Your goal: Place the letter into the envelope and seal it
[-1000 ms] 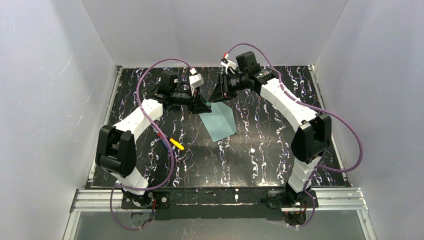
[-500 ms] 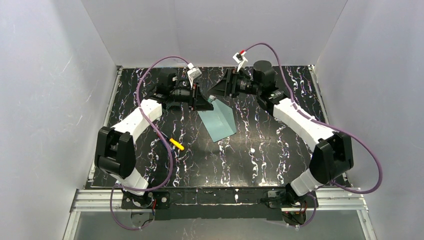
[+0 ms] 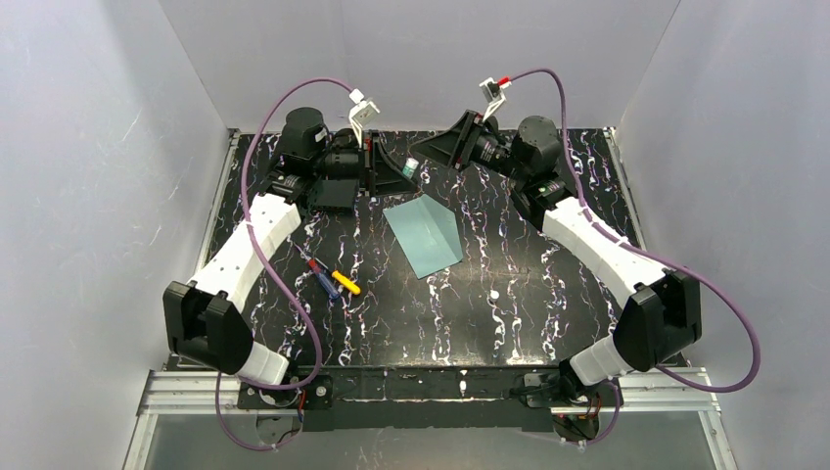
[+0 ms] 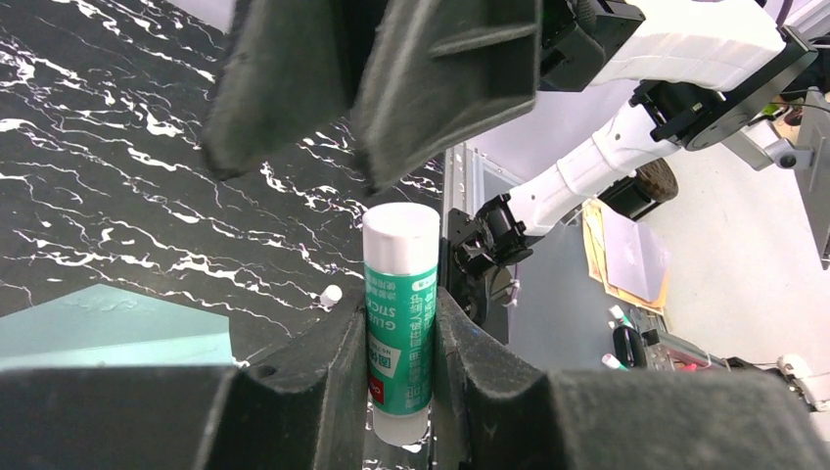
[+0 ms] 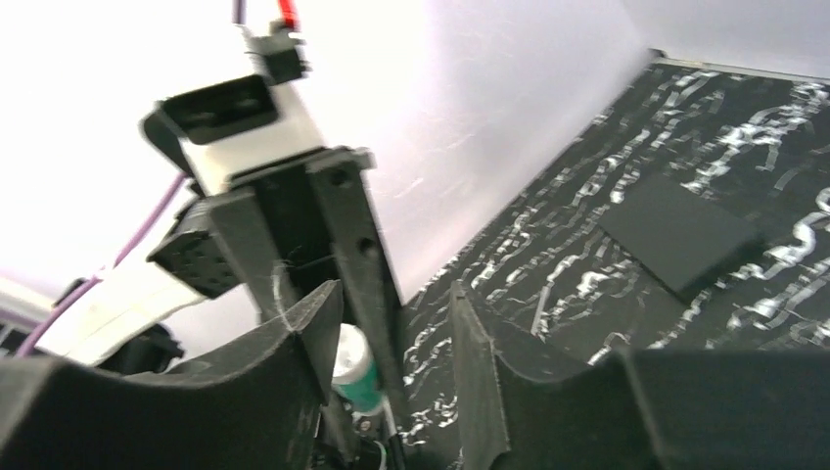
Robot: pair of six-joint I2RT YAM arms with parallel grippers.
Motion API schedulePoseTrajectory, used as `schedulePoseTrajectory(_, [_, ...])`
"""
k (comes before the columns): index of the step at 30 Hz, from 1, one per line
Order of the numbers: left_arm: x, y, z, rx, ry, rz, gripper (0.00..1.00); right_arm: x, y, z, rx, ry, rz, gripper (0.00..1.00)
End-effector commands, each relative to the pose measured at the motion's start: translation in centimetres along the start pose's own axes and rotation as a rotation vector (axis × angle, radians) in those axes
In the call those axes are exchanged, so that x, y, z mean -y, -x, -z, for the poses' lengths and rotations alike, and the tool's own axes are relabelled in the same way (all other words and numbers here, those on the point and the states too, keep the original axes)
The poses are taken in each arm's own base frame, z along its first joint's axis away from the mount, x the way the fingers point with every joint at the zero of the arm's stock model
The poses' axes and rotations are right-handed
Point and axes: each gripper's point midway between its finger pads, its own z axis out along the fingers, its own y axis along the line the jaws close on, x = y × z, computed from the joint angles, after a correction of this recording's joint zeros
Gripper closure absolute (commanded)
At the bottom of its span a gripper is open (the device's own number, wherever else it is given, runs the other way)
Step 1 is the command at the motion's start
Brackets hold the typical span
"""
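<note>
The left hand (image 4: 399, 325) is clenched on a glue stick (image 4: 401, 284). Its two dark fingers (image 4: 333, 377) press the green-labelled barrel from either side. The stick's white capped end sticks out past the fingertips, and its pale base shows behind them. In the overhead view this hand (image 3: 393, 174) is lifted above the far part of the tabletop (image 3: 509, 294), with the stick (image 3: 413, 165) pointing towards the other arm.

The right hand (image 5: 396, 294) faces it from the opposite side, released, with its jaws apart and nothing between them. In the left wrist view the right hand's fingers (image 4: 440, 88) hang just beyond the white cap; whether they touch it cannot be told. From its own camera the stick (image 5: 354, 370) shows low down, beside its left finger.

Nearer the arm bases, the teal envelope (image 3: 424, 235) lies flat on the black marbled tabletop, apart from both hands. The letter cannot be made out in any view. To the envelope's left lie a yellow pen-like item (image 3: 345, 282) and a red-and-blue one (image 3: 321, 273), close together.
</note>
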Motion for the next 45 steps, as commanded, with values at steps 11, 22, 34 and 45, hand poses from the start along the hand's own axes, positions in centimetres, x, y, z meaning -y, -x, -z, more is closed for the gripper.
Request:
schedulePoseTrajectory(11, [2.2, 1.9, 0.2, 0.021, -0.059, -0.046, 1.00, -4.3, 1.6, 0.3, 0.013, 0.148, 0.068, 0.25])
schedulePoseTrajectory(22, [1.2, 2.1, -0.2, 0.040, -0.051, -0.029, 1.00, -4.9, 0.9, -0.2, -0.037, 0.217, 0.029, 0.52])
schedulePoseTrajectory(34, [-0.9, 1.6, -0.1, 0.066, 0.025, -0.205, 1.00, 0.2, -0.2, -1.7, -0.096, -0.014, -0.069, 0.99])
schedulePoseTrajectory(45, [-9.6, -2.4, 2.2, -0.198, 0.289, -0.798, 1.00, 10.5, -3.4, -0.1, -0.167, -0.639, -0.322, 0.99])
